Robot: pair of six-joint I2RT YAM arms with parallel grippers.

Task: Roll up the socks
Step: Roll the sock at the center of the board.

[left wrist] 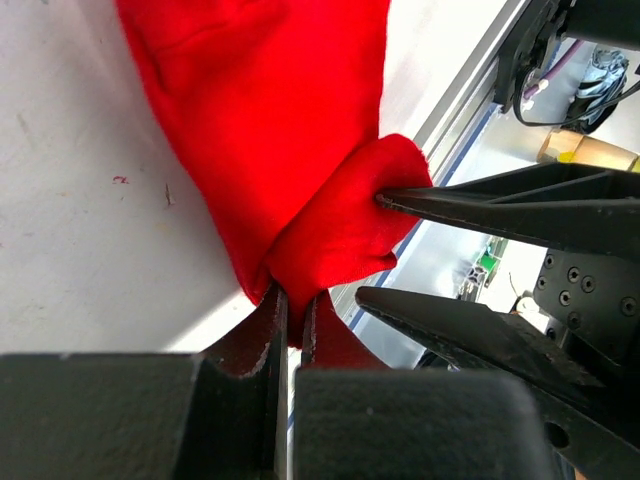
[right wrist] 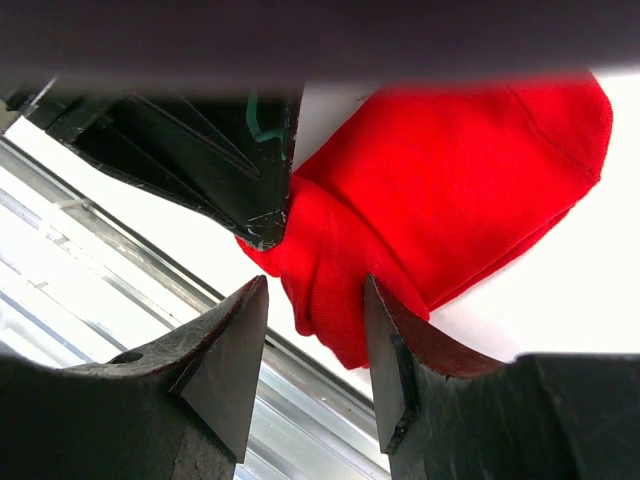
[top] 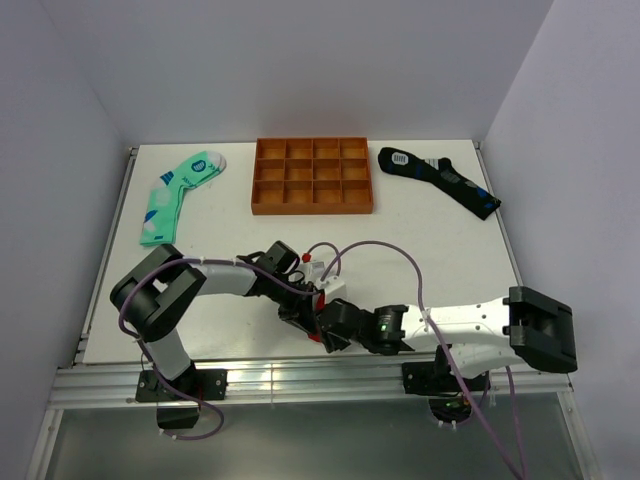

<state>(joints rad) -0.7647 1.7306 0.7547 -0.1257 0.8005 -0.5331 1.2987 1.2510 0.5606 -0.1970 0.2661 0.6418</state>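
Note:
A red sock [left wrist: 270, 120] lies at the table's near edge, its end folded over. My left gripper [left wrist: 295, 300] is shut on the fold of the red sock. In the top view the left gripper [top: 300, 312] and the right gripper [top: 328, 325] meet over the sock, and only a sliver of the red sock [top: 314, 338] shows. My right gripper [right wrist: 315, 300] is open, its fingers either side of the folded end of the red sock [right wrist: 440, 200]. One right finger [left wrist: 480, 205] touches the fold. A green patterned sock [top: 178, 195] lies at the back left, a dark navy sock [top: 440, 178] at the back right.
An orange compartment tray [top: 312, 175] stands at the back middle. The aluminium rail of the table's near edge [top: 300, 380] runs just below the grippers. Purple cables [top: 390, 250] loop over the table between the arms.

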